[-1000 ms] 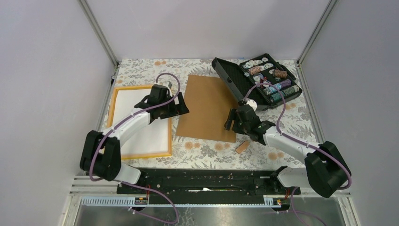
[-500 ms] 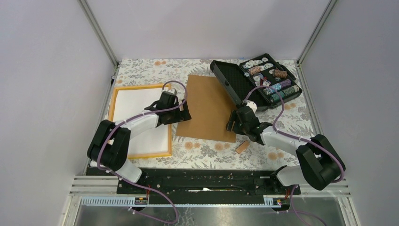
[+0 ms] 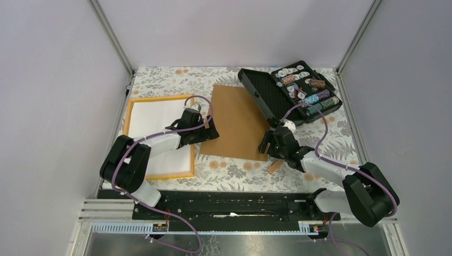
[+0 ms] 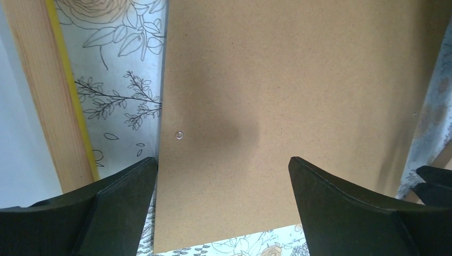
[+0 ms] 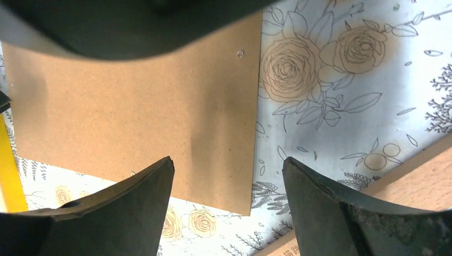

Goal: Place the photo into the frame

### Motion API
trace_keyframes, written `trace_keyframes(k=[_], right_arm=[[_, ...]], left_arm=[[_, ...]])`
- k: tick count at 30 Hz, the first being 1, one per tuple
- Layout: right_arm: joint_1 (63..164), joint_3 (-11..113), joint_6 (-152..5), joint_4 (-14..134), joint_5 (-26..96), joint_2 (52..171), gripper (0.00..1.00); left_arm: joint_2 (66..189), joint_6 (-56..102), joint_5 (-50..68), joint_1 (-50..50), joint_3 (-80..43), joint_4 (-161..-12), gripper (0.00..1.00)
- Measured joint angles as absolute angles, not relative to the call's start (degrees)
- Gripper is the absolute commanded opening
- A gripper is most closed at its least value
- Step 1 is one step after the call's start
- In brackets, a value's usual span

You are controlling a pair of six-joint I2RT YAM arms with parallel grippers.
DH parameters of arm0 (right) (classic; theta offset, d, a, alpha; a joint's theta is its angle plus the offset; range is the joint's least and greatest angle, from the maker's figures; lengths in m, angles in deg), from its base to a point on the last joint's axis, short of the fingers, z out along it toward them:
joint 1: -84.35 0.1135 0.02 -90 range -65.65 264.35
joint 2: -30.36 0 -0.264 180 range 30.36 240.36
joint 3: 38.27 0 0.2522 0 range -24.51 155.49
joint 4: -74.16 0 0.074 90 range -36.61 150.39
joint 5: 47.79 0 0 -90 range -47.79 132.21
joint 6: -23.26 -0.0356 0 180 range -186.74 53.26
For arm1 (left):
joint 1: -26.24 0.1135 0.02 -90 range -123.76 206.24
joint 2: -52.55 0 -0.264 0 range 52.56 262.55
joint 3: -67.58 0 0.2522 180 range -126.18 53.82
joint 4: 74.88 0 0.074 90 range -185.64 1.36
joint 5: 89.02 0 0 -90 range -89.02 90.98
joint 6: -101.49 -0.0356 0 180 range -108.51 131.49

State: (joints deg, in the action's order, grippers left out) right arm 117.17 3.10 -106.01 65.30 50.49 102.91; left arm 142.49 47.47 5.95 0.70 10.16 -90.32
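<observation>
**A:** Where is the photo (image 3: pixel 154 114)?

**B:** It lies white side up inside the frame (image 3: pixel 128 120), on the left half of the tabletop and close to the left edge. The orange-yellow border shows all round it.

**A:** And the left arm?

**B:** It is folded at the elbow near the near-left corner. The forearm runs low across the right part of the frame, with the wrist turned toward the right edge. The left gripper (image 3: pixel 209 130) hangs over the gap between the frame's right rail and the brown board (image 3: pixel 237 120).

**A:** What are its jaws doing?

**B:** They are spread wide and hold nothing. In the left wrist view the board's left edge runs between the two fingers (image 4: pixel 122 208), and the wooden rail is just beside them.

**A:** What about the right arm?

**B:** Its elbow sits by the near-right corner, and the forearm stretches low toward the middle of the table. The right gripper (image 3: pixel 264 145) is at the board's near right corner.

**A:** Is it open too?

**B:** Yes, it is wide apart and empty. The wrist view shows the board's corner between the fingers (image 5: pixel 341 213). A small wooden block (image 3: pixel 274 166) lies near it on the floral cloth (image 3: pixel 229 170). The black case of chips (image 3: pixel 266 93) stands open at the far right corner.
</observation>
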Motion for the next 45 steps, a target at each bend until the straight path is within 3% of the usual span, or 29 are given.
trace_keyframes(k=[13, 27, 33, 37, 41, 45], right_arm=[[116.84, -0.57, -108.72, 71.33, 46.88, 103.37, 0.77], [116.05, -4.50, -110.58, 79.57, 45.09, 102.87, 0.75], [121.58, -4.09, -114.34, 81.78, 40.26, 104.77, 0.75], [123.92, -3.76, -116.13, 81.91, 39.08, 105.41, 0.75], [124.97, -3.30, -116.78, 81.93, 38.55, 106.08, 0.75], [125.65, -3.13, -116.80, 81.91, 38.09, 106.32, 0.75]], left_arm=[[138.33, 49.90, 14.37, 2.01, 13.94, -89.90, 0.99], [116.69, 59.10, 20.99, 3.56, 16.04, -86.27, 0.98], [111.97, 64.83, 28.25, 1.59, 16.04, -86.03, 0.98], [110.05, 64.83, 28.27, 1.29, 15.56, -90.53, 0.89], [109.53, 61.79, 25.14, 0.94, 12.85, -98.34, 0.68], [109.39, 58.23, 20.79, 0.61, 10.07, -104.92, 0.39]])
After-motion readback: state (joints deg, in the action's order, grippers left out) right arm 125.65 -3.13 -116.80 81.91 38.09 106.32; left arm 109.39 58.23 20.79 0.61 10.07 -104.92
